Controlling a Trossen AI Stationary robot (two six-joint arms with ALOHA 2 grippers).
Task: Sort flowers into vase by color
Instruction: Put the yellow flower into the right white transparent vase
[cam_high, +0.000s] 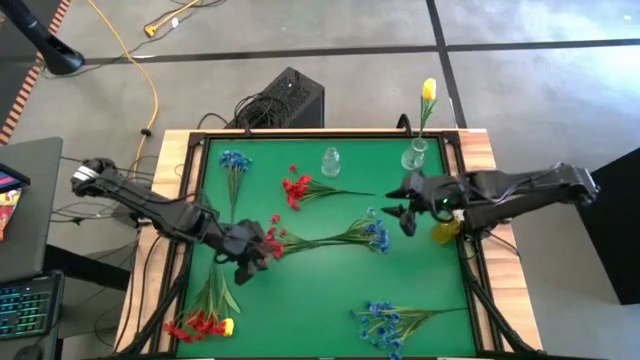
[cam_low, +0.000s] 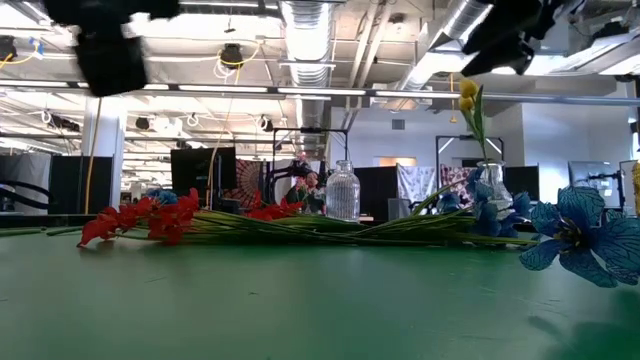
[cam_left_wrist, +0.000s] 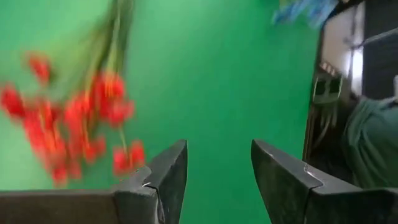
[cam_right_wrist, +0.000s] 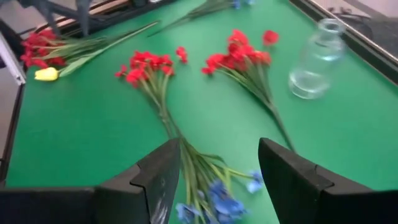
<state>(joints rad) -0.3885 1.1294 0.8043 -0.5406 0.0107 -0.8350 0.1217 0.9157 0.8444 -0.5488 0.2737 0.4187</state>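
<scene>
A red spray (cam_high: 273, 240) lies mid-table, its stems crossing a blue spray (cam_high: 377, 235). Another red spray (cam_high: 297, 188) lies near an empty clear vase (cam_high: 330, 160). A yellow tulip (cam_high: 428, 90) stands in a second clear vase (cam_high: 415, 153) at the far right. A blue spray (cam_high: 235, 160) lies at the far left, more blue sprays (cam_high: 385, 320) at the near edge, and red blooms with a yellow bud (cam_high: 205, 322) at the near left. My left gripper (cam_high: 248, 262) is open and empty beside the red blooms (cam_left_wrist: 68, 137). My right gripper (cam_high: 403, 210) is open and empty above the crossed stems (cam_right_wrist: 186, 155).
A yellow see-through vase shows partly under my right arm near the table's right edge. A dark frame rims the green mat (cam_high: 300, 290). A black box with cables (cam_high: 285, 98) sits beyond the far edge. Bare mat lies between the middle sprays and the near blue ones.
</scene>
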